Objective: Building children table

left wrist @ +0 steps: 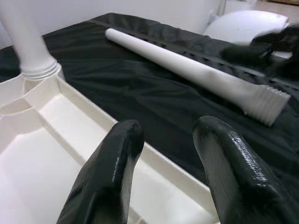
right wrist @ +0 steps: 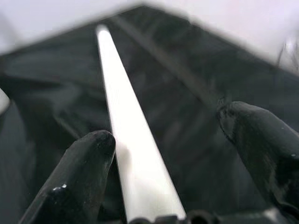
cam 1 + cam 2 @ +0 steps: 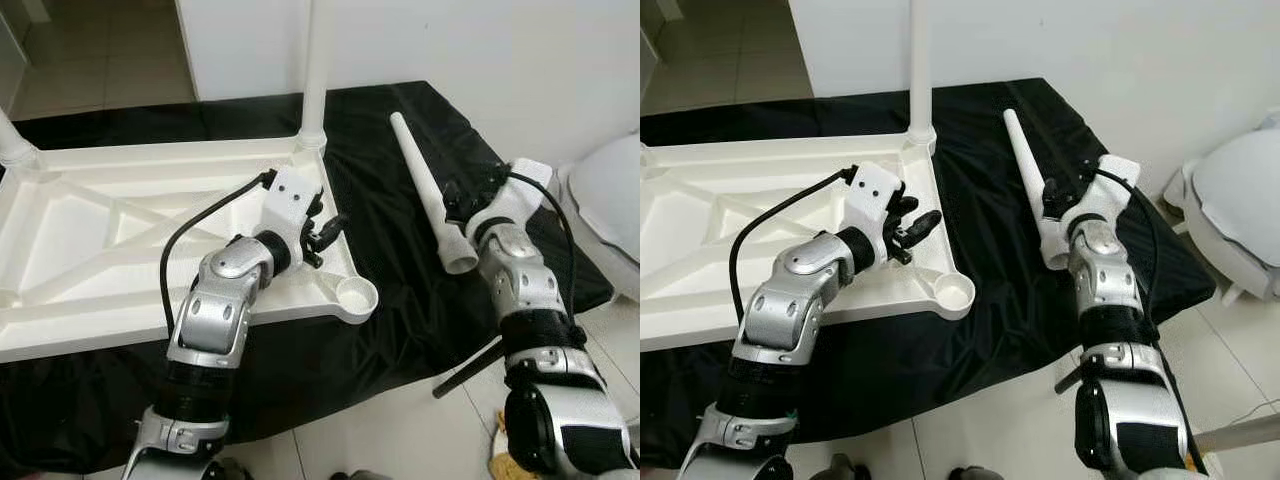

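The white table top [image 3: 120,230] lies upside down on a black cloth [image 3: 400,300]. One white leg [image 3: 313,70] stands screwed into its far right corner, and the near right corner socket [image 3: 357,296] is empty. A loose white leg [image 3: 425,185] lies on the cloth to the right, threaded end [image 1: 268,103] toward me. My left gripper [image 3: 325,235] hovers open over the table top's right rim [image 1: 154,158]. My right gripper [image 3: 1055,197] is open and hovers above the loose leg [image 2: 126,140] near its thick end.
A white rounded object [image 3: 610,210] sits on the tiled floor at the right, close to my right arm. A black rod [image 3: 465,370] sticks out near the cloth's front right edge. A white wall [image 3: 480,50] runs behind the cloth.
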### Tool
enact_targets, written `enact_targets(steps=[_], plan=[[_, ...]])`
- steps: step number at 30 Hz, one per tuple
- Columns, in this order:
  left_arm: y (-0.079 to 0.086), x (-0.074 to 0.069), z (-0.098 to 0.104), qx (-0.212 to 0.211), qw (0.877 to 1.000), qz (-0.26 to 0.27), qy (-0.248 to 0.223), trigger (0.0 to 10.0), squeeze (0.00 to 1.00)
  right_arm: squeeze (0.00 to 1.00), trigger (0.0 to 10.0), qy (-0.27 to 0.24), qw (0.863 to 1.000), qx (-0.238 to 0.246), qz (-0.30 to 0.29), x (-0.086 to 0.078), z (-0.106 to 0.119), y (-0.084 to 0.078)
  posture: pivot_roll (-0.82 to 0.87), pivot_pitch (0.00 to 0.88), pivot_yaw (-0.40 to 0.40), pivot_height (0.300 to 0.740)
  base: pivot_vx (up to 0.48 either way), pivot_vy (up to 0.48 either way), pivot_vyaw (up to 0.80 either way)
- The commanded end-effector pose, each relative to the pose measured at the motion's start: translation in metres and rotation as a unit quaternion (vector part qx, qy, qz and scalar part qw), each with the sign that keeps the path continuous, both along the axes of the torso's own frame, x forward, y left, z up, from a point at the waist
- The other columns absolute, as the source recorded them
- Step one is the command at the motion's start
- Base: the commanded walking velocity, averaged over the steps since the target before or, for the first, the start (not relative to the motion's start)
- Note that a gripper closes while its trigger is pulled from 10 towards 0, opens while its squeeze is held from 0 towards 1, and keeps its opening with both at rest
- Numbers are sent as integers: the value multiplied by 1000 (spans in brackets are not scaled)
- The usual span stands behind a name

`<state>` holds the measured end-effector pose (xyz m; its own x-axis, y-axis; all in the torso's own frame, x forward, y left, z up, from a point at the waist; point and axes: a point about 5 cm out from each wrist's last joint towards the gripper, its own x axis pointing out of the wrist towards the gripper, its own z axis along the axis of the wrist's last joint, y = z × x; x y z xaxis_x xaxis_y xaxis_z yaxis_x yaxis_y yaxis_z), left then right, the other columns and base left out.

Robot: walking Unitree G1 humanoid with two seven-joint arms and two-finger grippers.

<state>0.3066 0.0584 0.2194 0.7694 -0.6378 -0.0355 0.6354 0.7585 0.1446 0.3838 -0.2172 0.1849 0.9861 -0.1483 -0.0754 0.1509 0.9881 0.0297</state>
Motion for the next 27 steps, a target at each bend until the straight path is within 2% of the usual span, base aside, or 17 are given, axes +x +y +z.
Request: enact_targets(steps=[1,4,5,6,7,10,16,19,22,25,27], plan=[[-5,-5,0,10,1000,-3,1,10000,0,0,10000,39,999,26,4,1,-10,-3,-34,132,-45,740,0,0,0],[-5,-5,0,10,1000,-3,1,10000,0,0,10000,39,999,26,4,1,-10,-3,-34,132,-45,740,0,0,0],[-7,-7,1,15,1000,-6,-2,10000,0,0,10000,54,998,29,16,3,-13,-1,-33,134,-46,740,0,0,0],[-10,-10,4,28,999,-14,-8,10000,0,0,10000,98,994,29,42,5,-21,1,-31,136,-49,740,0,0,0],[-10,-10,4,28,999,-14,-8,10000,0,0,10000,98,994,29,42,5,-21,1,-31,136,-49,740,0,0,0],[-13,-14,5,33,999,-22,-11,10000,0,0,10000,142,987,22,65,5,-31,1,-29,143,-61,740,0,0,0],[-16,-18,6,39,999,-32,-18,10000,0,0,10000,168,982,28,80,4,-36,0,-30,154,-75,740,0,0,0],[-23,-23,5,44,998,-47,-18,10000,0,0,10000,195,974,69,95,2,-42,-2,-40,160,-90,740,0,0,0],[-25,-23,6,45,998,-47,-20,10000,0,0,10000,200,972,73,97,1,-43,-2,-40,160,-90,740,0,0,0],[-29,-25,9,42,998,-44,-24,10000,0,0,10000,224,961,141,83,-1,-47,-5,-43,161,-96,740,0,0,0],[-29,-26,10,38,998,-43,-23,10000,0,0,10000,231,956,161,78,-2,-48,-7,-42,160,-96,740,0,0,0]])
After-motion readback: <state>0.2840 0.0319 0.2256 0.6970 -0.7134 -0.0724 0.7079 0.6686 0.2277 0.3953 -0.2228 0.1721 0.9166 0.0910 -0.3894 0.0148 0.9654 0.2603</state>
